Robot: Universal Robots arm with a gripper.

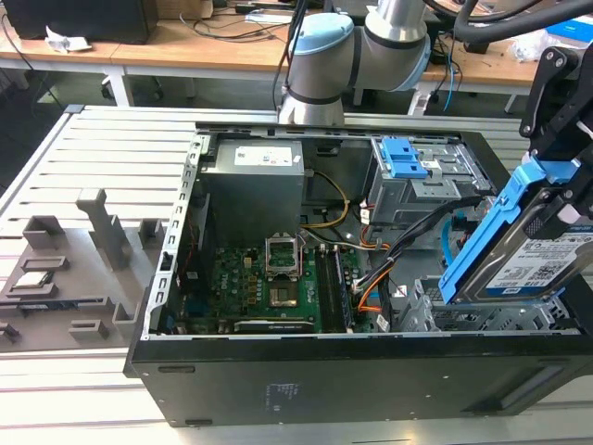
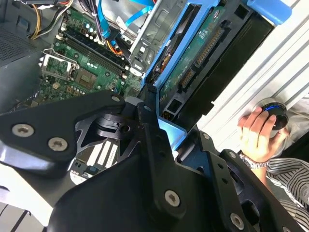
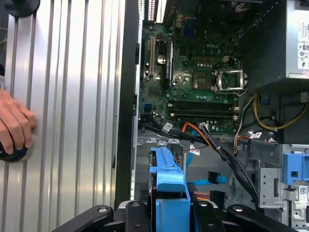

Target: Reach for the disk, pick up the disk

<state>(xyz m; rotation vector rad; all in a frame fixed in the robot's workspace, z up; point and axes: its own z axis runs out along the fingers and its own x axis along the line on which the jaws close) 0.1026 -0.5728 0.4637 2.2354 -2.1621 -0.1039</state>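
The disk is a silver-grey hard drive with a blue-and-white label and blue side rails. It hangs tilted above the drive cage at the exterior view's right end of the open computer case. My black gripper comes down from above and is shut on the disk's upper end. In the second wrist view the disk's green underside runs away from the fingers. In the first wrist view its blue rail stands between the two fingers.
Inside the case are a grey power-supply box, the motherboard, loose cables, a blue latch and the metal drive cage. Grey fixtures stand on the slatted table. A person's hand rests on a round button.
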